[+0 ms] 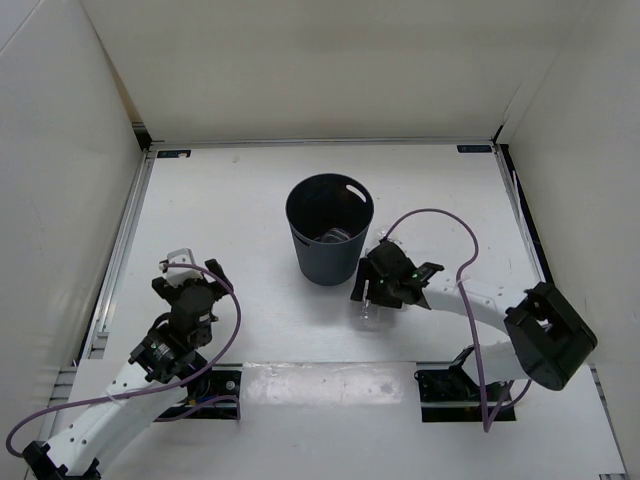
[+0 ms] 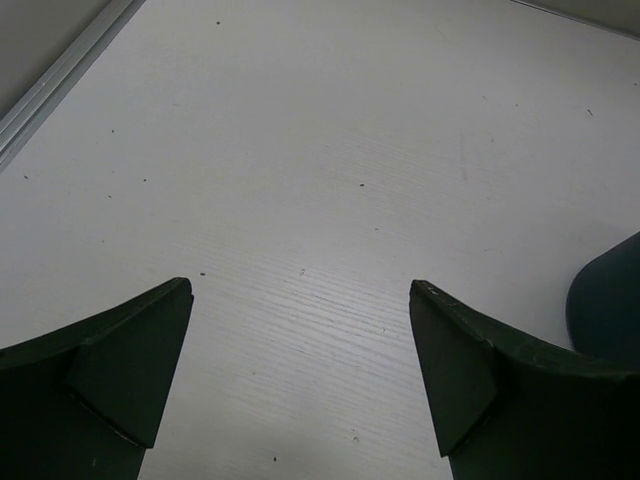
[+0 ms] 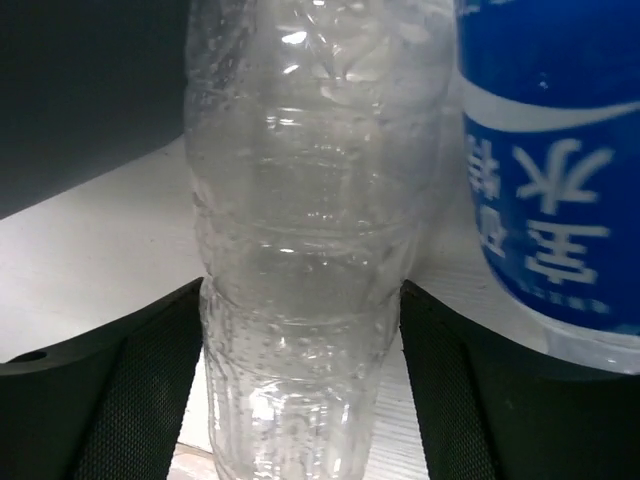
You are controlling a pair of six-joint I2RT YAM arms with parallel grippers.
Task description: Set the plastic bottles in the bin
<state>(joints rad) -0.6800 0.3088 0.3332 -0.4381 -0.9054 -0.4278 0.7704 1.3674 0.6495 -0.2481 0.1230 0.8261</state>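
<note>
Clear ribbed plastic bottle (image 3: 300, 250) lies on its side between the fingers of the right gripper (image 3: 300, 300). The two dark pads meet its lower body on either side, so the gripper looks closed on it, at a spread set by the bottle's own width. Just outside the right-hand finger, touching or nearly touching the held bottle, lies a blue-labelled plastic bottle (image 3: 550, 150). Beyond the left-hand finger rises the dark grey round plastic bin (image 1: 325, 262), near at hand, and something pale and clear, probably a bottle, already lies inside it.

The held bottle looks empty, so it should be very light. Its thin wall will probably dent under a hard squeeze, and droplets on that wall suggest it may be slick. The ribbed section now between the pads seems the best hold, since the ribs stiffen the wall and give the textured pads some purchase. A moderate grip should do. The neighbouring bottle may roll when this one is lifted.

The left gripper (image 2: 300, 290) is spread wide with only the white table (image 2: 300, 150) between its fingers. An edge of the bin shows well outside its right-hand finger.
</note>
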